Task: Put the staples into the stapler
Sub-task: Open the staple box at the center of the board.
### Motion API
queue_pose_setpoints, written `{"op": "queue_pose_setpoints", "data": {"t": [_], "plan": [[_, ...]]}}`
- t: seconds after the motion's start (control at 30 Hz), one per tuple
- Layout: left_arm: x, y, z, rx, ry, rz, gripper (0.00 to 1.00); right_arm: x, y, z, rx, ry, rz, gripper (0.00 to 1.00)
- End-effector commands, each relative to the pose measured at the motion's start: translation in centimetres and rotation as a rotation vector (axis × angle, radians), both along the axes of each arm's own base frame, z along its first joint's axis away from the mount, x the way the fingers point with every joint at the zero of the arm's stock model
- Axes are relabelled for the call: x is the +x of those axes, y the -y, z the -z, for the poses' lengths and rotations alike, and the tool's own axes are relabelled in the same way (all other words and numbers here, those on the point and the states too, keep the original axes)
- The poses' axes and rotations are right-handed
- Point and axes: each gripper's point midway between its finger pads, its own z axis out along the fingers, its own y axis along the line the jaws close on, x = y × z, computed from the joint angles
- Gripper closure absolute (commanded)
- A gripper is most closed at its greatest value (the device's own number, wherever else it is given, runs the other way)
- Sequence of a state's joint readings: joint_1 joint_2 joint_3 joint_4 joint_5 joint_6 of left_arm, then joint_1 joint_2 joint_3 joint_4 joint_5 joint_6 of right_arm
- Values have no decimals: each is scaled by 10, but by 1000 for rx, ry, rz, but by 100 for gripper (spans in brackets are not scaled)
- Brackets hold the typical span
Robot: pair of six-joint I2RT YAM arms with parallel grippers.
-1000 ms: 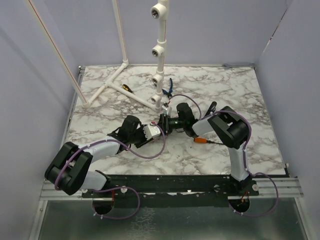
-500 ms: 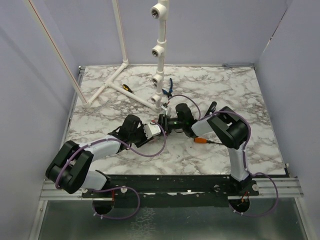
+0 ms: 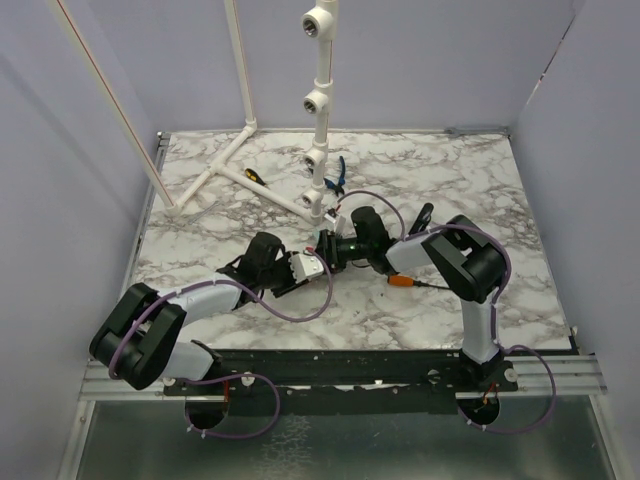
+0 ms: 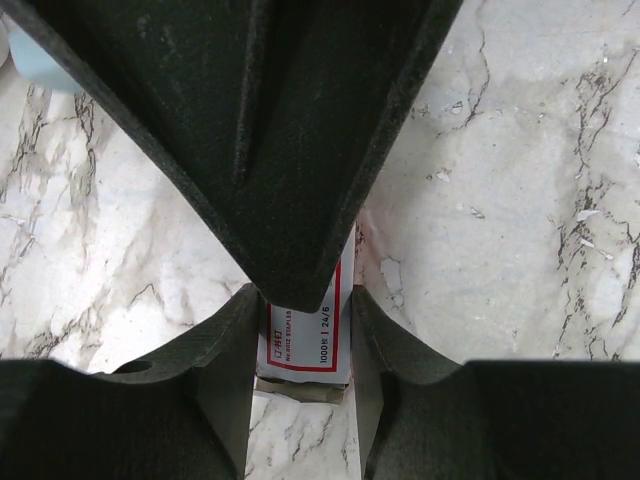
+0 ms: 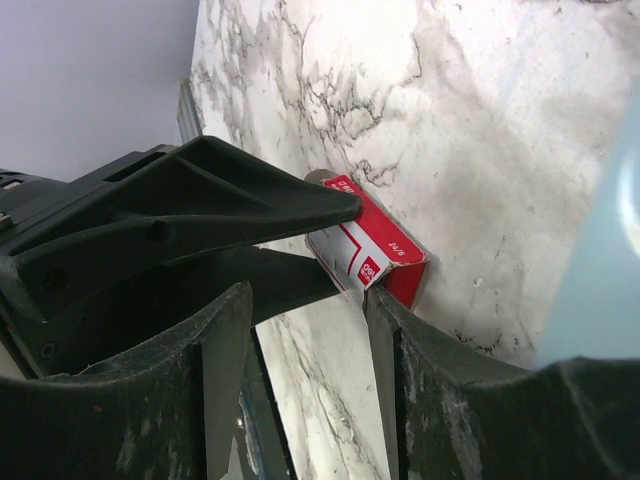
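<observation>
The staple box (image 4: 305, 345) is a small, flat cardboard rectangle, white with a red border and fine printed lettering. It sits just in front of the foot of the white plastic pipe stand (image 3: 318, 150), low over the glossy, grey-veined marble table (image 3: 480, 190). Whether it rests on the marble cannot be told. The left gripper (image 4: 305, 300), matte black with grainy wedge-shaped fingers, is narrowed onto the box and pinches its two long sides. The right gripper (image 5: 308, 295), made of the same rough black plastic, meets it there with its jaws partway apart and clamping nothing. One of its fingertips (image 5: 378, 300) is right at the box's red edge. An orange-handled screwdriver (image 3: 400, 281) lies farther forward and to the right of the stand's foot.
</observation>
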State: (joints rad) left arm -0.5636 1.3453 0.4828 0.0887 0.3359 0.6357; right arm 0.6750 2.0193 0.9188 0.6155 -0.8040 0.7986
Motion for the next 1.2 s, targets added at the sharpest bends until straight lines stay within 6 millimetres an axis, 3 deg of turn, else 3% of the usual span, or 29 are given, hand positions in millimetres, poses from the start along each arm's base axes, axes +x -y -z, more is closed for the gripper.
{"op": "queue_pose_setpoints", "data": {"t": [0.0,0.5,0.73,1.17], "plan": [[9,12,-18,-55,90,47,64,-29,14,25,-93,-106,-28,45],[9,12,-16,-53,85,52,65,-23,25,26,-111,-104,13,45],[5,14,-15,-55,72,74,59,-22,21,25,-83,-124,9,45],[-13,14,-5,2,-4,188,57,-16,32,26,-91,-120,65,45]]}}
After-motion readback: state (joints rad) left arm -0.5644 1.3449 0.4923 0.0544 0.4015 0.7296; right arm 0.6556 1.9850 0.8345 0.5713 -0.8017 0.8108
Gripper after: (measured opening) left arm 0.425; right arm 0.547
